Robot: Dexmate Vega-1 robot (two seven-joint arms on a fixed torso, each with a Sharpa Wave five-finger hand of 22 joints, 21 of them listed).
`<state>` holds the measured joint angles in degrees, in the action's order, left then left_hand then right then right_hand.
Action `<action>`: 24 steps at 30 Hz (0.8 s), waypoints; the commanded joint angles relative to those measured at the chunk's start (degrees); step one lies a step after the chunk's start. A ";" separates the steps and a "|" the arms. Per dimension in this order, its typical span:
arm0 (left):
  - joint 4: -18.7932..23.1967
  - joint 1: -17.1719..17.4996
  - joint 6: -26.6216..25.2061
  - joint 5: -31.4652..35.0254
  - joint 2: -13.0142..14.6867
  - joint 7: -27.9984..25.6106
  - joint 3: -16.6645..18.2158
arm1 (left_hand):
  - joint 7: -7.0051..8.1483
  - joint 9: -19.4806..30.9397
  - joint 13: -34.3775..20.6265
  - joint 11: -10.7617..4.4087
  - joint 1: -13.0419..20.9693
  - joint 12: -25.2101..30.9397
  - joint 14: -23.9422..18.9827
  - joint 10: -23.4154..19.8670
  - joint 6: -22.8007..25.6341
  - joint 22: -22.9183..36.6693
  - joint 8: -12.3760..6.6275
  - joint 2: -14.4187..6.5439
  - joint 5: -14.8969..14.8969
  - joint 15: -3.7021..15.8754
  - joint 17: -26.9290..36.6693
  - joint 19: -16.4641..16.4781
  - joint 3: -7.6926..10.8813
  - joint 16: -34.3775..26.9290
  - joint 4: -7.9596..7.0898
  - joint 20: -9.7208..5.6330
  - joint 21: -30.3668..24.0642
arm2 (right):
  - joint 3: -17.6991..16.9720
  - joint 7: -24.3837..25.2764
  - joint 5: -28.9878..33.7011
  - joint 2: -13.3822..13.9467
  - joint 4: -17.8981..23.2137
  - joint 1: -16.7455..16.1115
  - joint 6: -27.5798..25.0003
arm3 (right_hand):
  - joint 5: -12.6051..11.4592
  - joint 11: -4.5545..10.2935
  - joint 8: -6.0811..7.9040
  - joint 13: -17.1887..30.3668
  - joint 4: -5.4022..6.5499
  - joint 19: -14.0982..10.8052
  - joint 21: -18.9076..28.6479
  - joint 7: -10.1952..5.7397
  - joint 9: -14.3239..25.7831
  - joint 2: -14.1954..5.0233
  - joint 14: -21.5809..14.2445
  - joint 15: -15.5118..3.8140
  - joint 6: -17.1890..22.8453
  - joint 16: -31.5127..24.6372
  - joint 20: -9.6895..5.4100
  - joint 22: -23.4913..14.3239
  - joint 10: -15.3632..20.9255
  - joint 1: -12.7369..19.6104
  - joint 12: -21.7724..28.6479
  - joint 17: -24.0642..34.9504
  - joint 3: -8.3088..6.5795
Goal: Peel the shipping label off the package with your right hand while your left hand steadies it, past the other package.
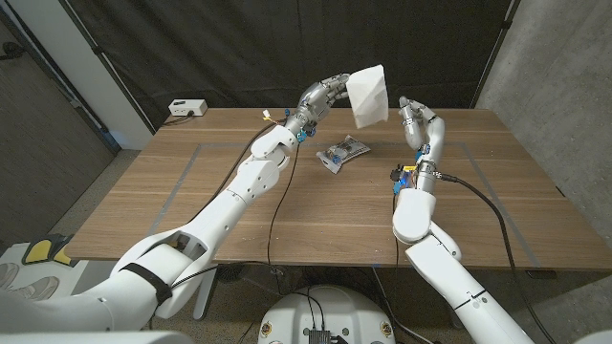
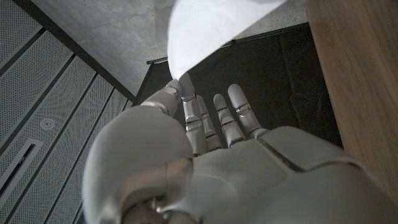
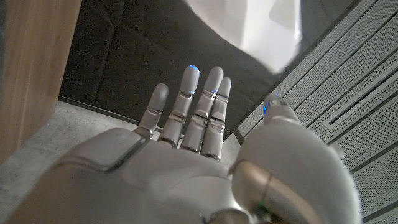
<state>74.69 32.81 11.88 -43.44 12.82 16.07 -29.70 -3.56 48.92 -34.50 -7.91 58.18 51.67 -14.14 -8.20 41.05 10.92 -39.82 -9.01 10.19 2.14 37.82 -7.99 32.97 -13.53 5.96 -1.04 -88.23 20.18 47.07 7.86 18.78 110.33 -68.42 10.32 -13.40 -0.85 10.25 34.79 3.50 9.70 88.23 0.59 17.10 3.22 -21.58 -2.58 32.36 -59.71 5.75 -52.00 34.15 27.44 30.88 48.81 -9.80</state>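
My left hand (image 1: 328, 92) holds a white package (image 1: 368, 96) up in the air above the far side of the table. In the left wrist view the white package (image 2: 211, 31) is pinched at its lower corner by my left hand (image 2: 205, 155). My right hand (image 1: 417, 119) is raised just right of the package, fingers apart, holding nothing. In the right wrist view my right hand (image 3: 199, 155) reaches toward the white package (image 3: 249, 25) with a gap between them. I cannot make out a label on it. A second package (image 1: 342, 153), a crinkled clear bag, lies on the table below.
The wooden table (image 1: 191, 201) has faint taped rectangles on it. A small white box (image 1: 186, 108) sits at the far left corner. A black curtain hangs behind the table. Cables trail along both arms.
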 commanded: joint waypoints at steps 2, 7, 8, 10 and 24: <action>3.06 1.85 -0.01 0.47 2.10 -1.15 0.20 | 0.76 0.14 -0.17 -2.03 0.08 0.32 -0.49 -1.48 0.89 0.23 -5.93 -0.39 0.30 4.82 0.16 -0.05 0.32 -0.12 0.10 0.05 0.15 | 0.06 -8.93 -8.56 2.48 -0.70 -0.82 6.92 | 2.37 -5.10 0.05 -4.20 3.55 6.32 -0.79 2.77 -3.19 2.94 5.00 1.63 -9.35 6.06 1.16 -1.29 -7.77 -11.13 -6.14 -7.60 5.32; 4.08 2.67 0.20 -0.12 3.14 -0.35 0.58 | 0.73 0.09 -0.23 -2.08 0.06 0.33 -0.52 -1.45 0.76 0.18 -5.95 -0.39 0.31 4.82 0.15 -0.04 0.33 -0.11 0.10 0.06 0.19 | 0.40 -10.01 -10.60 1.51 -0.62 -1.24 7.62 | 1.78 -7.50 0.49 -6.23 4.49 7.57 -1.07 3.31 -4.47 2.87 7.29 4.11 -11.44 9.37 1.80 -1.21 -9.13 -14.62 -8.55 -11.50 6.85; 4.07 2.66 0.22 -0.15 3.15 -0.32 0.57 | 0.81 0.08 -0.22 -2.06 0.05 0.31 -0.53 -1.41 0.66 0.19 -5.93 -0.39 0.31 4.82 0.15 -0.03 0.34 -0.11 0.10 0.13 0.18 | 0.37 -10.02 -10.55 1.45 -0.61 -1.26 7.59 | 1.74 -7.56 0.53 -6.37 4.55 7.66 -1.06 3.27 -4.54 2.69 7.30 4.19 -11.49 9.58 1.85 -1.21 -9.15 -14.80 -8.64 -11.76 6.87; 4.59 2.99 0.08 -0.42 3.63 -0.30 0.83 | 0.78 0.15 -0.24 -2.06 0.03 0.31 -0.52 -1.40 0.66 0.18 -6.01 -0.39 0.30 4.82 0.14 -0.04 0.34 -0.10 0.10 0.04 0.19 | 0.60 -9.32 -9.80 0.92 -0.26 -1.64 7.30 | 1.69 -7.64 0.67 -6.60 4.64 7.59 -0.98 3.36 -4.66 2.32 7.14 4.28 -11.39 9.85 1.74 -1.21 -8.88 -15.05 -8.68 -12.21 6.85; 7.72 6.91 -0.79 -2.36 6.98 -1.01 2.51 | 1.00 0.03 -0.23 -1.98 -0.05 0.29 -0.53 -1.44 0.51 0.17 -6.14 -0.37 0.30 4.79 0.11 -0.04 0.36 -0.04 0.10 0.02 0.21 | 0.75 0.61 0.21 -4.72 -1.14 -3.59 11.46 | 1.69 -6.10 2.21 -8.66 3.73 5.18 -0.27 2.31 -5.37 0.41 3.34 2.93 -7.88 11.44 0.75 -1.31 -5.06 -14.44 -8.53 -16.33 6.24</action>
<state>79.97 36.89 12.20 -44.29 17.31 15.91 -28.41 -3.36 48.70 -34.60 -8.11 58.17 51.67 -14.14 -8.00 40.84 10.92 -39.83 -8.99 10.00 2.14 37.82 -7.99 32.93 -13.53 5.96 -1.03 -88.22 20.45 42.97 2.78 17.39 110.57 -71.64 18.32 -11.47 -7.15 12.10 26.32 7.56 9.76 87.37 2.97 11.71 4.26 -17.36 0.59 23.70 -48.49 7.07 -53.22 28.14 12.75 22.35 32.96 -3.56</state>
